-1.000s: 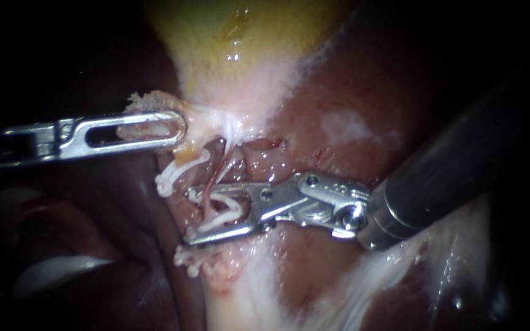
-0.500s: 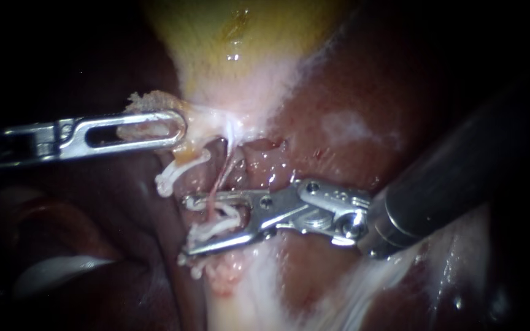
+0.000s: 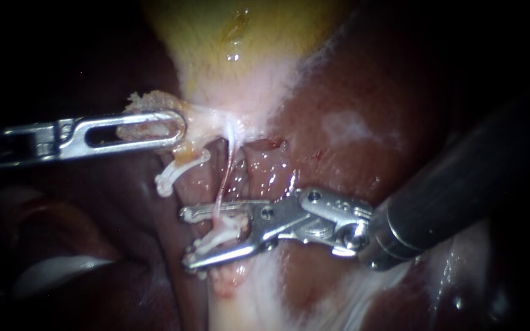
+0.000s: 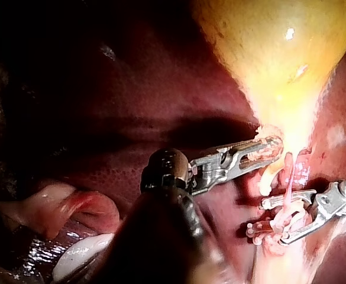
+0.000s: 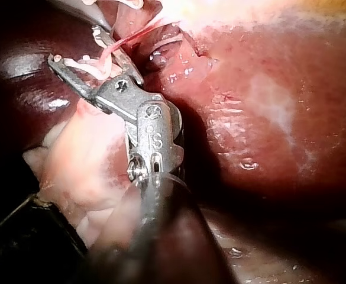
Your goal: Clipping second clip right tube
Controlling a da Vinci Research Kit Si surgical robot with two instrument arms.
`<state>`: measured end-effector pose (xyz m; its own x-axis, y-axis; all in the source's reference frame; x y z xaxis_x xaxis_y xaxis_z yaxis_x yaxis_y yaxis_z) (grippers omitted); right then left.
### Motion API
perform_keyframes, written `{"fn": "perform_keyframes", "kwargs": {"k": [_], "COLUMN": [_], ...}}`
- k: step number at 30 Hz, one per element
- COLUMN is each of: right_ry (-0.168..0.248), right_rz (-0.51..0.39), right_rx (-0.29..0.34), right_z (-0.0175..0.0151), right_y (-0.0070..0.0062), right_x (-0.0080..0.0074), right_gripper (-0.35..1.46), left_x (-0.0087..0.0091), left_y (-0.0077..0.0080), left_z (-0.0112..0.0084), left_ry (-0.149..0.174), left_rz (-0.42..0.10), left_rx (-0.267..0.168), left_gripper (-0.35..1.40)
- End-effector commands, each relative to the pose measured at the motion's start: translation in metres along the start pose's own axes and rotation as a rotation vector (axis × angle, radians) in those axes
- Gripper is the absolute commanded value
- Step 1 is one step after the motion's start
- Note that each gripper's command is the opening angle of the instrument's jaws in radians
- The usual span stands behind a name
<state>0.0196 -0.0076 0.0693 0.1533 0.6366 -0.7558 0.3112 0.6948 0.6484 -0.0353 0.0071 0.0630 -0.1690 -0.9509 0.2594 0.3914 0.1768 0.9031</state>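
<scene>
Endoscope view, nearest us: our right instrument (image 3: 184,239) reaches in from the right. Its jaws stand narrowly apart astride the right tube (image 3: 223,178), a thin pink strand running from the gallbladder's neck toward us. A white clip (image 3: 225,228) lies in the gap where the tube crosses; we cannot tell whether it sits against both jaws.

We judge the step in hand to be the closing itself, since the clip is placed but does not look pressed flat. The next move calls for a steady squeeze with the tube square across the jaws and no sideways drag on so slight a strand.

Just left and a little farther, another white clip (image 3: 173,173) sits on a pale stub. Farther still, our left instrument (image 3: 173,129) is clamped on the gallbladder (image 3: 240,43) at its neck. The liver (image 3: 351,98) lies far right.
</scene>
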Motion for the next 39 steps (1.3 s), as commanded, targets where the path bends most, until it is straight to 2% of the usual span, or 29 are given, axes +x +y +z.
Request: {"fn": "perform_keyframes", "kwargs": {"k": [1, 26, 31, 38, 39], "right_ry": [-0.001, 0.001, 0.002, 0.004, 0.004], "right_rz": [-0.001, 0.018, 0.051, 0.107, 0.113], "right_rx": [0.0, 0.006, 0.012, 0.018, 0.019], "right_z": [-0.0001, -0.0006, -0.0017, -0.0033, -0.0035], "right_y": [0.0, -0.0002, -0.0001, 0.0001, 0.0001], "right_x": [0.0, 0.0003, 0.0006, 0.0009, 0.0009], "right_gripper": [0.49, 0.45, 0.27, -0.35, -0.35], "left_x": [0.0, 0.0, 0.0, 0.0, 0.0], "left_y": [0.0, 0.0, 0.0, 0.0, 0.0], "left_z": [0.0, 0.0, 0.0, 0.0001, 0.0001], "left_ry": [0.0, 0.0, 0.0, 0.0, 0.0], "left_rz": [0.0, 0.0, 0.0, 0.0, 0.0], "left_rx": [0.0, 0.0, 0.0, 0.0, 0.0], "left_gripper": [-0.35, -0.35, -0.35, -0.35, -0.35]}}
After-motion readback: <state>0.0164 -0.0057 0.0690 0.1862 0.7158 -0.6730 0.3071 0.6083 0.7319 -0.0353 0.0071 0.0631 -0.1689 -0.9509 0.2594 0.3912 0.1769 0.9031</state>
